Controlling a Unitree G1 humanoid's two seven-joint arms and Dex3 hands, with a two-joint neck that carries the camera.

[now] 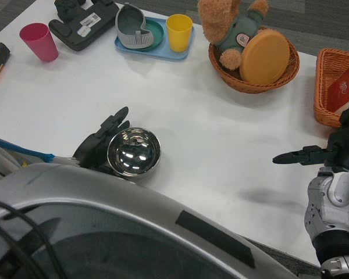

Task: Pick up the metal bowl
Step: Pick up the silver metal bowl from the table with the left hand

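The metal bowl (134, 152) is sat upright on the white table (209, 133), lower left of centre in the frame, shiny enough that lights are reflected inside it. The left hand (100, 144) is laid right against the bowl's left side, fingers stretched out along the rim and pointing toward the upper right, touching it but whether it's actually gripped can't be told (the palm side is hidden behind the bowl). Over at the right edge the right hand (323, 154) is held above the table with fingers spread and pointing left, nothing in it. Along the top of the frame a pink cup (39, 41), a black device (84, 22), a blue tray (157, 47) with a yellow cup (179, 32) on it, and a wicker basket (253, 78) with a teddy bear (230, 26) stuffed inside can be seen, well apart from the bowl
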